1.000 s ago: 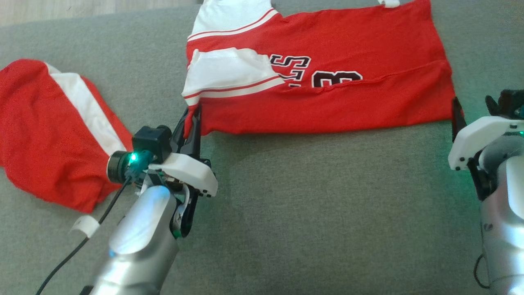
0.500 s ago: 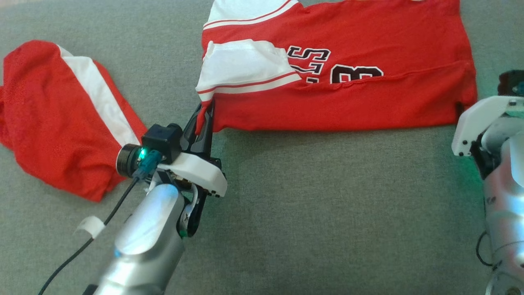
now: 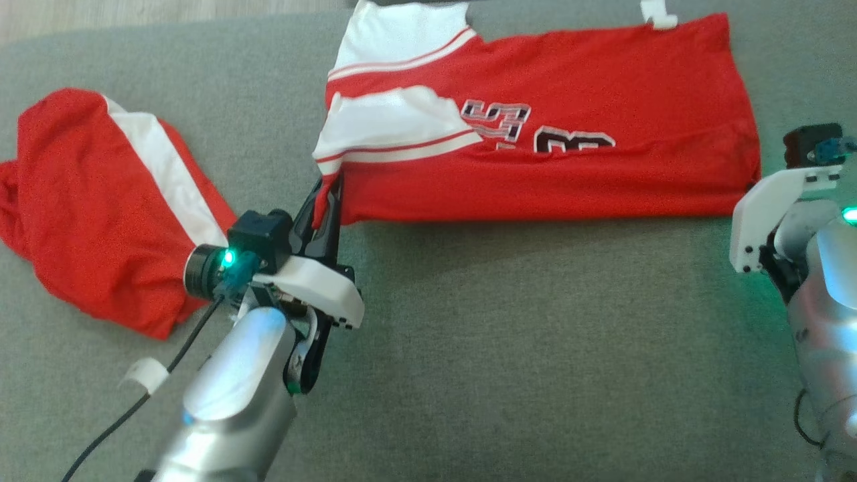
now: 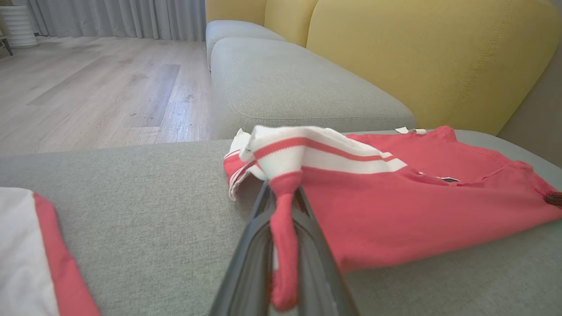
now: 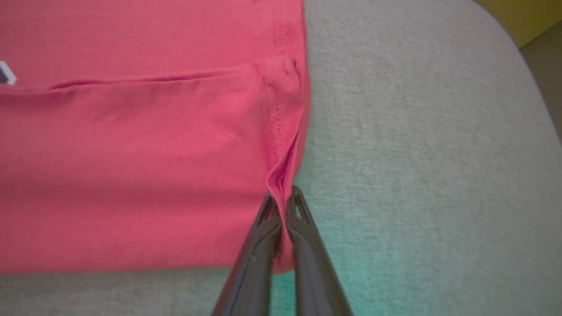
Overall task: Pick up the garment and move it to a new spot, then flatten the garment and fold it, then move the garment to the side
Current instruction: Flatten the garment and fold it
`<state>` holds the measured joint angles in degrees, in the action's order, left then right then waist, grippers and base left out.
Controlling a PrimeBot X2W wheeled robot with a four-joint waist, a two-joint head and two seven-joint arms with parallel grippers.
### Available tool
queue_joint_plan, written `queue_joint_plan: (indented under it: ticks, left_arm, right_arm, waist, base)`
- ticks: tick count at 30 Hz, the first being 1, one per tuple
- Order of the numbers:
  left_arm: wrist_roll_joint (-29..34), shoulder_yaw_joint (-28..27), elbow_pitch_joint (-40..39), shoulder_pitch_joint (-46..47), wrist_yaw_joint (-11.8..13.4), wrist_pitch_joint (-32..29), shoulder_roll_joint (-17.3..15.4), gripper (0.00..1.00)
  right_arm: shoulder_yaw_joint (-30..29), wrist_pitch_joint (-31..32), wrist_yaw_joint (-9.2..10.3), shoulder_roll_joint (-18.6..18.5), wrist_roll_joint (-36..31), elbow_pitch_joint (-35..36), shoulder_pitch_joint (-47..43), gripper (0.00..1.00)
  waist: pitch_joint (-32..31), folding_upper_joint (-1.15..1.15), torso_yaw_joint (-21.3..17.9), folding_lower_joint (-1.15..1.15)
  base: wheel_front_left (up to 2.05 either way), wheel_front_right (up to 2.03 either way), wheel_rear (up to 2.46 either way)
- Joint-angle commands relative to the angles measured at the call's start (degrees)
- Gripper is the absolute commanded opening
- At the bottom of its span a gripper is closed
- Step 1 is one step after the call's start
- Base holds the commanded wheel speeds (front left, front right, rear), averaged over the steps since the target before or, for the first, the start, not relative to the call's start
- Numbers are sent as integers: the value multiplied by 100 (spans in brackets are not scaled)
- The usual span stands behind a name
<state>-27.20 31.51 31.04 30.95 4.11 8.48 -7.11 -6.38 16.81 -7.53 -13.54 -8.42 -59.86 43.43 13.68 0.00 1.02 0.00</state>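
In the head view the red and white garment [image 3: 569,161] lies spread on the grey sofa cushion [image 3: 535,335], with another red and white cloth [image 3: 87,214] well apart at its left. In the left wrist view the left hand [image 4: 284,197] is closed on the garment's near left corner. In the right wrist view the right hand [image 5: 283,197] pinches the near right hem corner.

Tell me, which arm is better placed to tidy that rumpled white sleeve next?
Probably the left. The left pincer grips the jersey by the corner right beside the white sleeve, while the right pincer pinches the hem at the opposite end.
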Motion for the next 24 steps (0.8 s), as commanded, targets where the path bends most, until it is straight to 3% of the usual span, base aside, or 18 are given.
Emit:
queue_joint_plan:
  ticks: [1,15,24]
  left_arm:
    - [-52,-178,-133,28,51,30,-187,0]
    - [-267,26,90,-563,34,-619,-297,0]
    - [-478,157,-272,-1231,132,-1277,-467,0]
  right_arm:
    - [173,-7,4,-151,55,96,-3,0]
    - [1236,661,4,-581,1072,-181,-402,0]
    - [1854,1077,4,-793,2069,294,-1100,0]
  waist:
    - [-119,0,-49,0]
    - [-1001,0,-147,0]
    - [-1416,0,-289,0]
  base:
    - [0,0,0]
    - [0,0,0]
    - [0,0,0]
